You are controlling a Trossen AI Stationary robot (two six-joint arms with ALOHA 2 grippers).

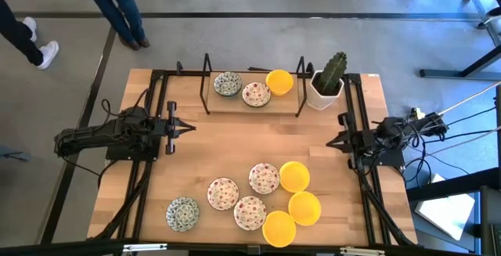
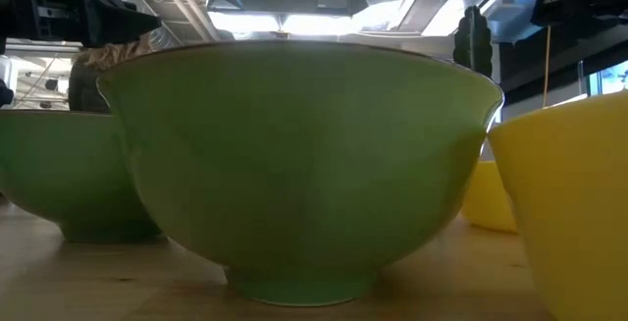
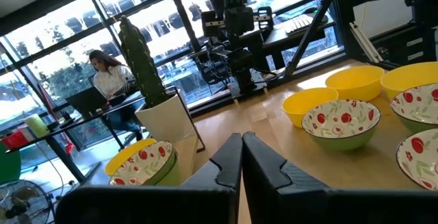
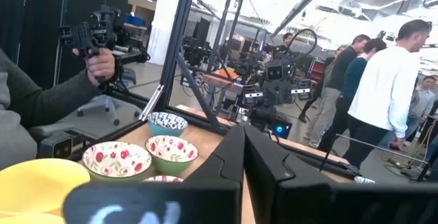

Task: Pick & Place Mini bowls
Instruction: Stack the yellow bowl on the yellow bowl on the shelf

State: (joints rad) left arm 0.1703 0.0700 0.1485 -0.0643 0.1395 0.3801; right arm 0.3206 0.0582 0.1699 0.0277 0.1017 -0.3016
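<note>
The left tool (image 1: 190, 128) sat closed and empty just in from the worktop's left edge, about halfway along it, its tips aimed across at the other arm; in the left wrist view its two fingers (image 3: 229, 166) pressed together with nothing between them. The right tool (image 1: 329, 141) mirrored it near the right edge, likewise pinched shut on nothing, as the right wrist view confirmed (image 4: 241, 162). Both arms appeared parked at rest, clear of the crockery, so I judged that no pick was under way.

The mini bowls lay in two groups. Three stood on a low raised stand (image 1: 252, 106) at the worktop's far edge: a green-blue patterned bowl (image 1: 227, 84), a red-speckled bowl (image 1: 256, 94) touching it, and a yellow bowl (image 1: 279, 81) just beside that. That row looked like the sorted destination. A cactus in a white pot (image 1: 327, 84) stood near the far right corner, beside the stand.

The remaining seven clustered near the near edge, loosely packed and several touching: speckled ones (image 1: 264, 178), (image 1: 223, 193), (image 1: 250, 212), yellow ones (image 1: 294, 176), (image 1: 304, 207), (image 1: 279, 228), and one patterned bowl (image 1: 182, 213) set apart toward the near left corner. Being crowded, they seemed likely to need careful rim grasps.
</note>
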